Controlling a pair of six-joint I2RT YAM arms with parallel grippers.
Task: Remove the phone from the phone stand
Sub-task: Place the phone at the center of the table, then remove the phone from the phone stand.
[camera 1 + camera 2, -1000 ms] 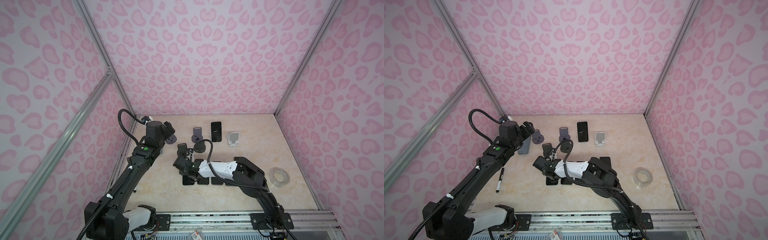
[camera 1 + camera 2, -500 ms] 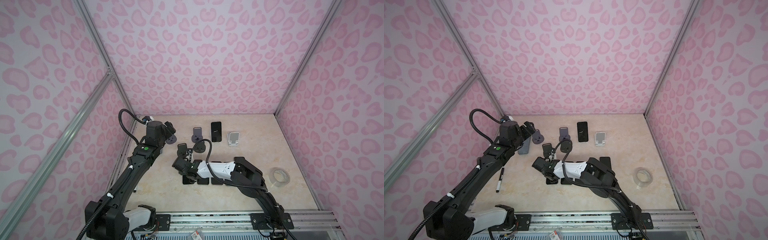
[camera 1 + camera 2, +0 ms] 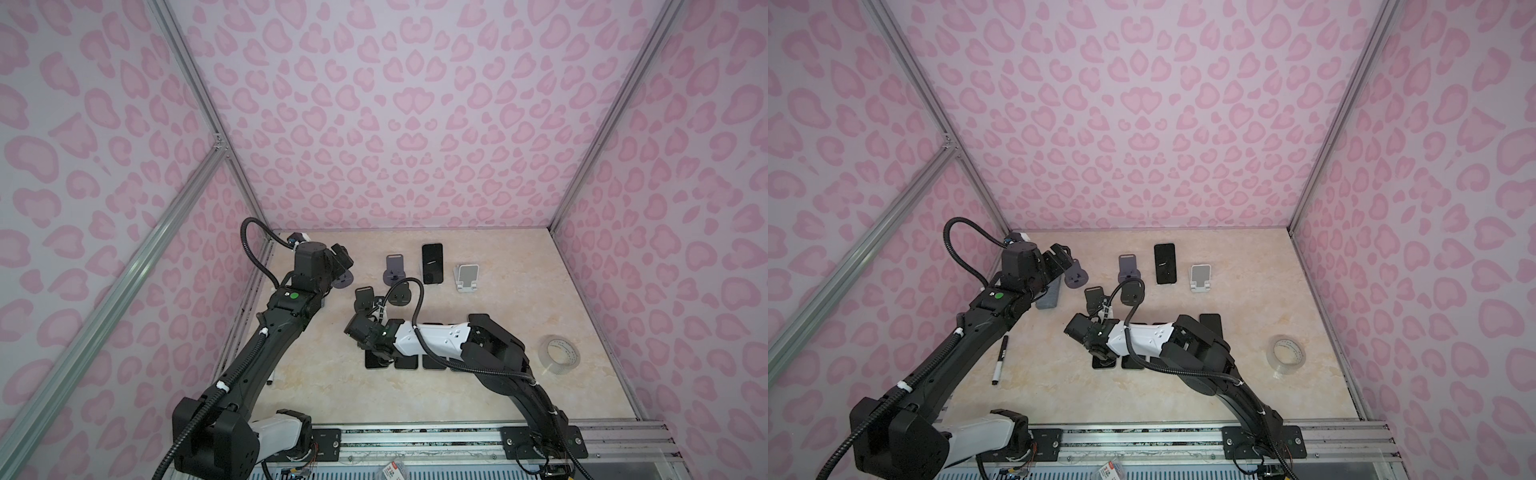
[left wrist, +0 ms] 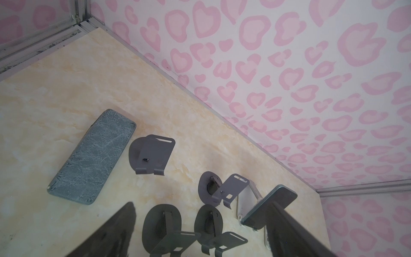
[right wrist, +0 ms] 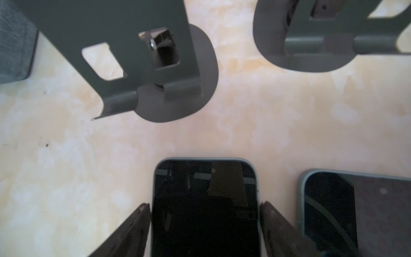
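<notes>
The right gripper (image 5: 204, 204) is hanging low over the table (image 5: 66, 178), straddling the phone (image 5: 205, 213), which is lying flat, screen up, between its fingers (image 5: 138, 227) and already off the stand (image 5: 155, 66) standing empty just ahead of the fingertips. Each finger is sitting right against a long edge; whether the pads are pinching the phone or standing a hair clear, the wrist view is too tight to tell. A second phone (image 5: 344, 211) is lying just beyond one finger, leaving a narrow lane. The step in hand is looking like the let-go. To do it well, the jaws should be spreading evenly and only as far as that lane allows, so the outer finger is not nudging the neighbour; then the wrist should be rising straight up rather than dragging back, so the phone is not skewing and the stand ahead is not getting clipped. The left gripper (image 4: 202, 203) is hanging spread wide and empty over other stands (image 4: 153, 155), well away.
</notes>
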